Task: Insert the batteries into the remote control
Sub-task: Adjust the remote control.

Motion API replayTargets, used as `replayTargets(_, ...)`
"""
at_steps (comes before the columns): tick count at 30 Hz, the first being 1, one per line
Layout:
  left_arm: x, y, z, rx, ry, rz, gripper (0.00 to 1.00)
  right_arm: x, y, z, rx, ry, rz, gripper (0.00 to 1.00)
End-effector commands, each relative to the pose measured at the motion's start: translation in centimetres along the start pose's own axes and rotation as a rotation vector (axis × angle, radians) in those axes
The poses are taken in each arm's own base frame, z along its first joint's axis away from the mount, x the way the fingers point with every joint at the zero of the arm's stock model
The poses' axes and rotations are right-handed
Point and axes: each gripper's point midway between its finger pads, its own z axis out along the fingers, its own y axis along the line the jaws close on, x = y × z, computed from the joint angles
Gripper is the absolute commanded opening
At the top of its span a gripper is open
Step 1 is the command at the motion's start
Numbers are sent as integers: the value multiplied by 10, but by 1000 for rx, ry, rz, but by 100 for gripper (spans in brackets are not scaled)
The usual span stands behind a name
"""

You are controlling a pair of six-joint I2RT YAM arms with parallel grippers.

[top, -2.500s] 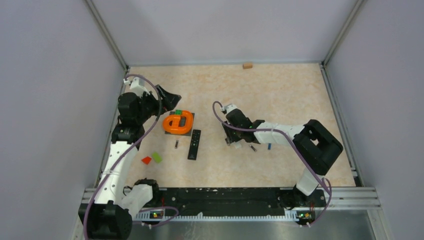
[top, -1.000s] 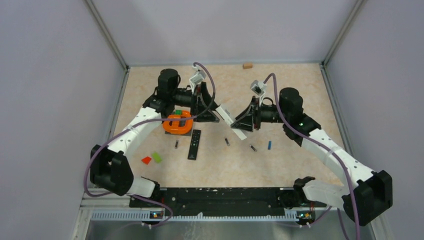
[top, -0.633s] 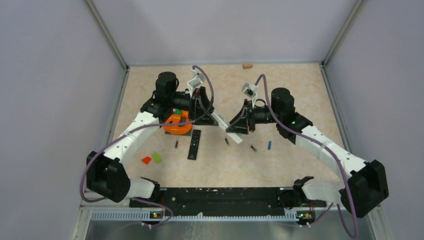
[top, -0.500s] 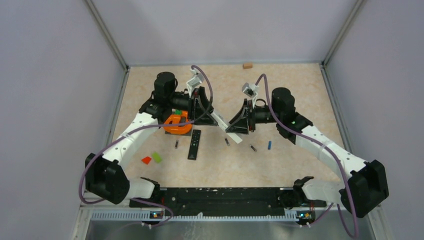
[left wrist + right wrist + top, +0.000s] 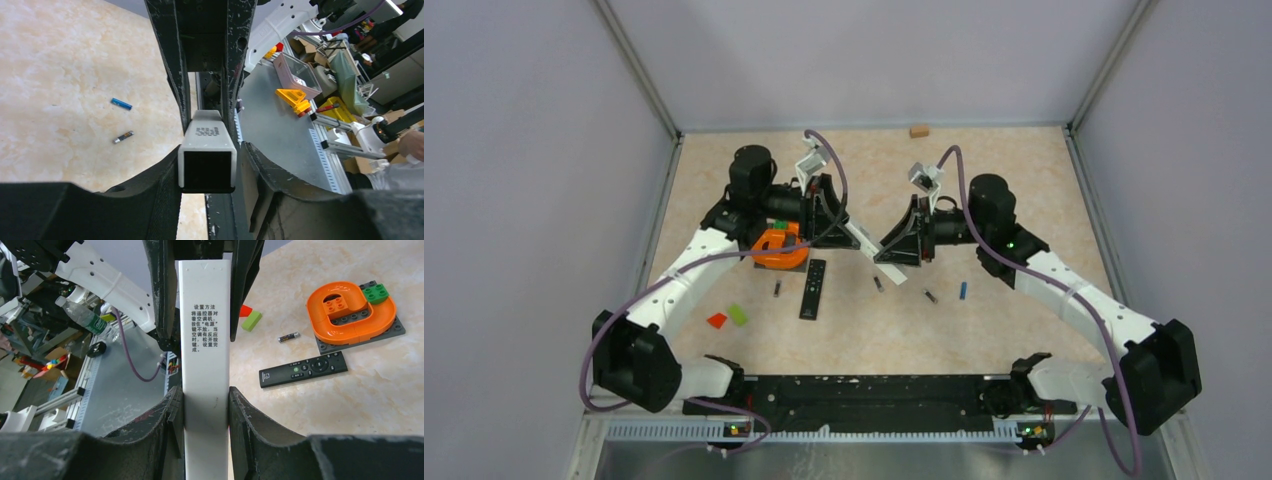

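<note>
Right gripper pinches white remote (image 5: 205, 315), aloft; left gripper is open around its end. We judge it light, stiff, slick: hold its long edges.

light: bright, even | shadows: faint, soft | glare: none | wrist views: nearest edges soft-focus

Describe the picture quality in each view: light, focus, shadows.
Top external: even, soft light, only faint shadows; the small blue battery is a mere speck. Left wrist: the left gripper looms dark and soft-focused in the foreground. Right wrist: print on the long white plastic remote control reads sharp, as does the flat black remote.
</note>
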Motion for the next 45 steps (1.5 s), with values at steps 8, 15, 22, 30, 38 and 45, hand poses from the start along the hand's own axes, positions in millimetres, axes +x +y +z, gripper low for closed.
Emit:
replayTargets(8,-5,-25,-2,45,-6,97,53,-35,13,3,-40,-88,-118,20)
replayTargets(15,-10,-21,-1,25,-16,86,65,-27,11,6,-53,-59,-106,20)
replayTargets(22,-9,-17,0,21,-18,76,49,-26,9,7,-45,-56,-103,19)
replayTargets(30,-9,-16,-1,15,-21,92,4,-24,8,8,-42,-46,-96,24)
replayTargets(38,-34,-4,-2,-102,-94,220,0,-59,6,4,15,-185,35,86)
replayTargets(45,-73,-17,-11,-148,-177,413,0,-90,4,-15,-6,-486,459,91)
